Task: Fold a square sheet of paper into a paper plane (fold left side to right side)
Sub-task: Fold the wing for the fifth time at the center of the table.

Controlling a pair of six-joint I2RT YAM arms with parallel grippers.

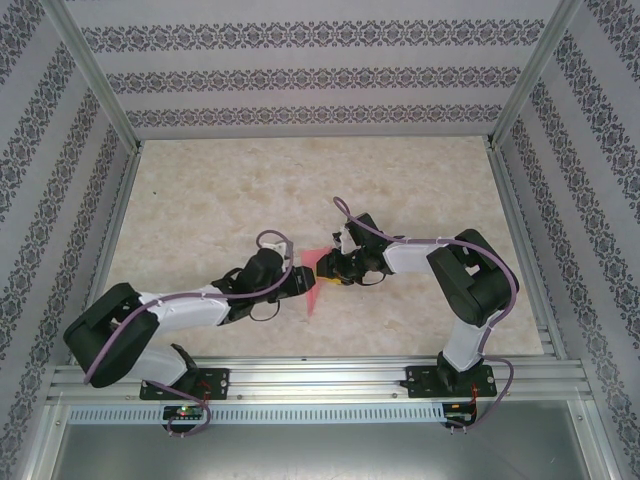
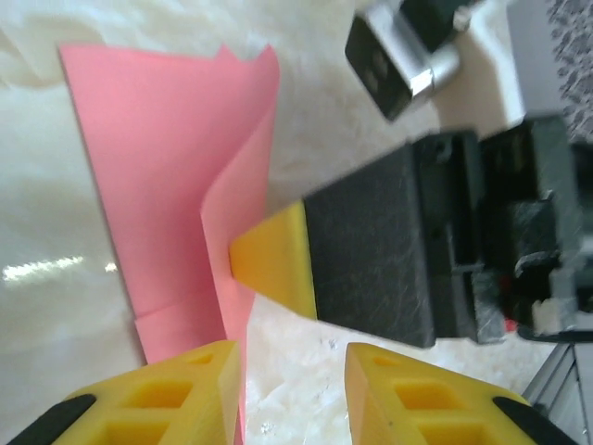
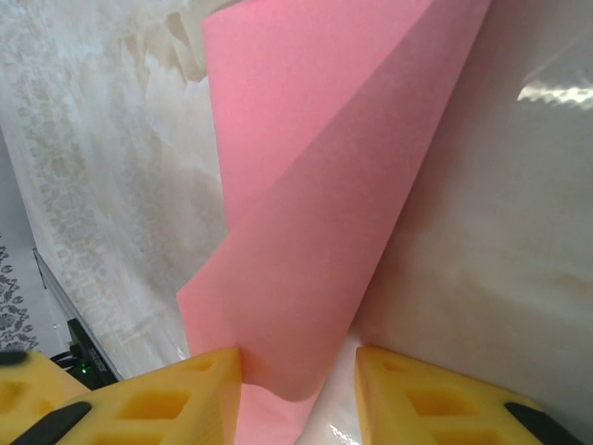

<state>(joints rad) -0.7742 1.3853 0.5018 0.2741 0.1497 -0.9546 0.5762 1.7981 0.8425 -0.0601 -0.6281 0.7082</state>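
Both sets of jaws part-open, neither clamped. Left gripper (image 2: 291, 371): jaws narrowly apart, raised flap just beside one finger. Paper (image 2: 157, 167) at centre of table (image 1: 200, 220), one side lifted in a curl. Right gripper (image 3: 298, 375): narrow gap astride the flap, no pinch seen. Advise carrying flap fully across, matching edges before creasing. Far edges cut off; alignment not verifiable.

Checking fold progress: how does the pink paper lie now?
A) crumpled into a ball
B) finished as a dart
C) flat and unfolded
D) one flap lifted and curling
D: the pink paper has a flap standing up and curling off the table.
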